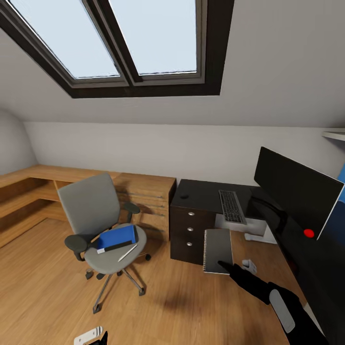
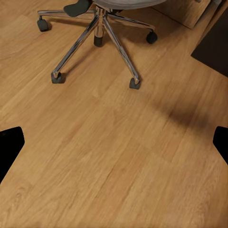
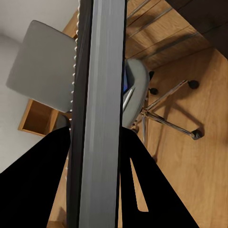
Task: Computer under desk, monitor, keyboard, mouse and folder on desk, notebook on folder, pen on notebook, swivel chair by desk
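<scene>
My right gripper (image 1: 224, 264) is shut on the dark grey spiral-bound notebook (image 1: 218, 249), holding it upright above the floor in front of the desk's drawer unit (image 1: 189, 230). In the right wrist view the notebook (image 3: 97, 95) shows edge-on between the fingers. The grey swivel chair (image 1: 91, 206) stands left of the desk, with the blue folder (image 1: 116, 237) and the pale pen (image 1: 127, 252) on its seat. The keyboard (image 1: 232, 206), the mouse (image 1: 184, 196) and the monitor (image 1: 297, 189) are on the black desk (image 1: 201, 191). My left gripper (image 2: 115, 141) hangs open over bare floor near the chair's base (image 2: 97, 35).
A light wooden dresser (image 1: 143, 191) and low shelving (image 1: 28, 187) run along the wall behind the chair. A pale box (image 1: 254, 229) sits under the desk. Wooden floor (image 1: 182, 297) lies between the chair and the desk. A skylight is overhead.
</scene>
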Robot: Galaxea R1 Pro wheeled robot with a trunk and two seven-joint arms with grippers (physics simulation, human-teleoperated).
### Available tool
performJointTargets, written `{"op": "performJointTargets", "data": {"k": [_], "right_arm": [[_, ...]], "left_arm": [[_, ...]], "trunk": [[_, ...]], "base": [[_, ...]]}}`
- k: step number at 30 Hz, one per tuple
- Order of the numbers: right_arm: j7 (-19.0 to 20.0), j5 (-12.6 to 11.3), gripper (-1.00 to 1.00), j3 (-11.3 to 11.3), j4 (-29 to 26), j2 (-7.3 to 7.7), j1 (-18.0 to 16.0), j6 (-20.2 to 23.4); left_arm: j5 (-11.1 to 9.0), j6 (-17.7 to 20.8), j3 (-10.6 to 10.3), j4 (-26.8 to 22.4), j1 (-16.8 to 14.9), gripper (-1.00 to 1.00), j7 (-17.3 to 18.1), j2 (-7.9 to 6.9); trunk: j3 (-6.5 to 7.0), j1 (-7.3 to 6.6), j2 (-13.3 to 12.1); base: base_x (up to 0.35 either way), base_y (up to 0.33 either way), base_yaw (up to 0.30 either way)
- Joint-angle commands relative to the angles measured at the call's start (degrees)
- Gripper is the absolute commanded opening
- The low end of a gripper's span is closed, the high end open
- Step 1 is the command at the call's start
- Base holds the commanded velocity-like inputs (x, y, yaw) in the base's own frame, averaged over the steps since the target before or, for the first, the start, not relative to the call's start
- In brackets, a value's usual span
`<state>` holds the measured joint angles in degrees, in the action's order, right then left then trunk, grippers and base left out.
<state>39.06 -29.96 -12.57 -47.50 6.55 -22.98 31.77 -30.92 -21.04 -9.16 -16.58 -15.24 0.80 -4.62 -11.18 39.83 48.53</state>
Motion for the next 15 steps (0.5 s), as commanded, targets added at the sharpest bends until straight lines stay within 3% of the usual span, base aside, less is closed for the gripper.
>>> {"op": "performJointTargets", "data": {"k": [1, 15], "right_arm": [[0.1, -0.3, -1.00, -0.1, 0.0, -0.02, 0.0, 0.4], [0.1, -0.2, -1.00, -0.1, -0.1, 0.21, 0.0, 0.4]], "left_arm": [[-0.6, -0.2, -0.4, 0.0, 0.0, 1.00, 0.1, -0.04], [-0.6, -0.2, -0.4, 0.1, 0.0, 1.00, 0.1, -0.04]], "trunk": [[-0.08, 0.01, 0.1], [-0.08, 0.01, 0.1]], "base": [[0.000, 0.000, 0.007], [0.000, 0.000, 0.001]]}}
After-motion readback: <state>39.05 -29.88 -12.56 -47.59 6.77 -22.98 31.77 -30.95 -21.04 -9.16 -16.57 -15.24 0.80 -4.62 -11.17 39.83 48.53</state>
